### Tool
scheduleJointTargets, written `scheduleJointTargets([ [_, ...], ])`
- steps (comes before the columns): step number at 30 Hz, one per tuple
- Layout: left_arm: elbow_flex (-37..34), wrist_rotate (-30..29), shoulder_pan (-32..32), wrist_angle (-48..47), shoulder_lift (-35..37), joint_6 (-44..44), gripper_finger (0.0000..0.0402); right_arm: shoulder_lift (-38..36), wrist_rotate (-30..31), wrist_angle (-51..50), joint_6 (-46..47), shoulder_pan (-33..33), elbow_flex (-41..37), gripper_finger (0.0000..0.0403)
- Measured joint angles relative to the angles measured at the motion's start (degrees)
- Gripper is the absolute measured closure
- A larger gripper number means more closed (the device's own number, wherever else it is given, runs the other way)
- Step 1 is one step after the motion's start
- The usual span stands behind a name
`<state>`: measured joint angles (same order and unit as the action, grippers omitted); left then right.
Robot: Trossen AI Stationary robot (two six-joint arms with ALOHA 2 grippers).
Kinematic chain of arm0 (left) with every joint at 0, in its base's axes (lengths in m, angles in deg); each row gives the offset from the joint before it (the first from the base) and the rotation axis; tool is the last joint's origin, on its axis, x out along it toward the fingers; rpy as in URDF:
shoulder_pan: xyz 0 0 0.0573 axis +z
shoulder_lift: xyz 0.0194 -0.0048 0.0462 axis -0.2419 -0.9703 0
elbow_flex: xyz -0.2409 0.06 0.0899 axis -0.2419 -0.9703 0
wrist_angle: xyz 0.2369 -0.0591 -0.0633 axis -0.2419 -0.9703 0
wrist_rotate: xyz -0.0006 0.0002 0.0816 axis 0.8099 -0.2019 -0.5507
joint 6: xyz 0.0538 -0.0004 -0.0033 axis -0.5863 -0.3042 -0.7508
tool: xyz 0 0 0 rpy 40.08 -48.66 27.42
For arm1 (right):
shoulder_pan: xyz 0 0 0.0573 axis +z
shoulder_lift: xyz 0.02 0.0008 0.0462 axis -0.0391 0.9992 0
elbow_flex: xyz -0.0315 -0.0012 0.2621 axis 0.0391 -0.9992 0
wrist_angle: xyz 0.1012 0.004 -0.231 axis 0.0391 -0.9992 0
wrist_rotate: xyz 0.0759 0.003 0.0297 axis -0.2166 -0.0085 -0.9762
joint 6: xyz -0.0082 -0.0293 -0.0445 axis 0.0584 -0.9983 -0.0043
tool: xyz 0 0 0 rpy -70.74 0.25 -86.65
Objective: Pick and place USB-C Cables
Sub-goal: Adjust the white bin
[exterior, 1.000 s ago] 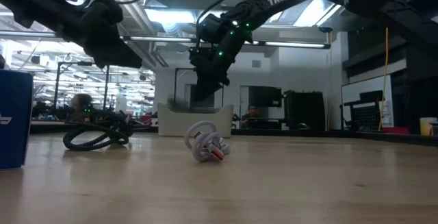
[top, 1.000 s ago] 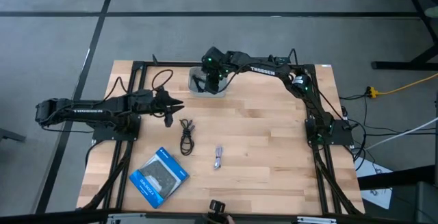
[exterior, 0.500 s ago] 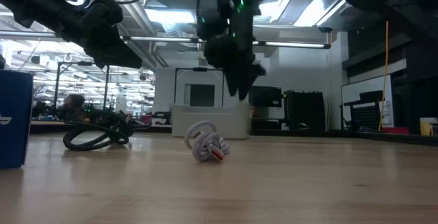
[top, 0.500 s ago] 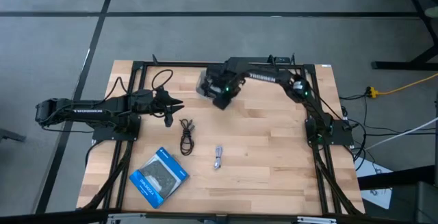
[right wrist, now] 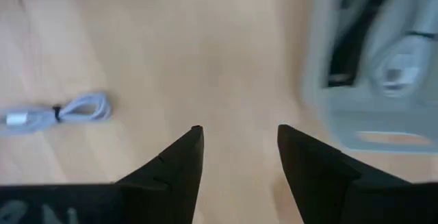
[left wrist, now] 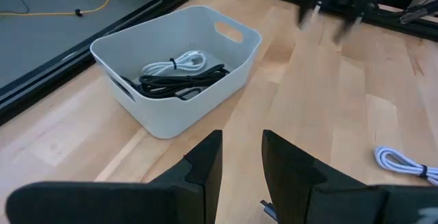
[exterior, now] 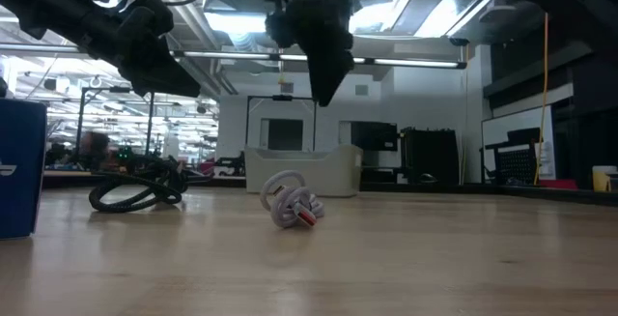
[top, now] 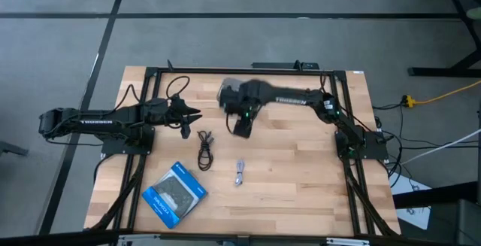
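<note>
High view: grey cable [top: 239,172] well beyond right end effector [top: 240,128].

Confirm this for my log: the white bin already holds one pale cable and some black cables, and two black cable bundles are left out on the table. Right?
Not quite. The high view shows one black cable bundle and one pale grey bundle left on the table, not two black ones. The white bin does hold a pale cable and black cables, as the left wrist view shows.

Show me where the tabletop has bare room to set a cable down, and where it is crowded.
Free: the wood between the silver cable and the right arm's base, and the table's front right corner. Crowded: the left side, where the black cable, blue packet and left end effector cluster; the right end effector hangs near the white bin.
</note>
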<state>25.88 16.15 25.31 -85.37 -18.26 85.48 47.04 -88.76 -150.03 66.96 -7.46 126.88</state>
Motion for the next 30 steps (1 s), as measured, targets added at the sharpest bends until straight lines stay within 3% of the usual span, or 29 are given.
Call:
scheduleJointTargets([
  [2,0.0,0.0,0.0,-0.17,0.0,0.0,0.0305,0.0,3.98,3.01,1.99,2.18,-3.59,0.021],
  [6,0.0,0.0,0.0,-0.6,0.0,0.0,0.0305,0.02,17.53,2.69,13.85,6.22,-10.75,0.021],
  [10,0.0,0.01,0.0,-0.58,0.0,0.05,0.0305,0.07,30.14,1.15,16.51,8.69,-15.54,0.0221],
  [14,0.0,0.0,0.0,-0.56,0.0,1.53,0.0305,0.09,30.24,1.34,16.51,7.21,-19.06,0.0259],
  [23,0.0,0.0,0.0,-0.56,0.0,1.51,0.0305,0.13,29.85,1.14,15.2,0.53,-22.11,0.039],
  [30,0.0,0.0,0.0,-0.56,0.0,1.51,0.0305,0.13,29.72,7.55,9.63,-2.99,-21.18,0.0398],
])
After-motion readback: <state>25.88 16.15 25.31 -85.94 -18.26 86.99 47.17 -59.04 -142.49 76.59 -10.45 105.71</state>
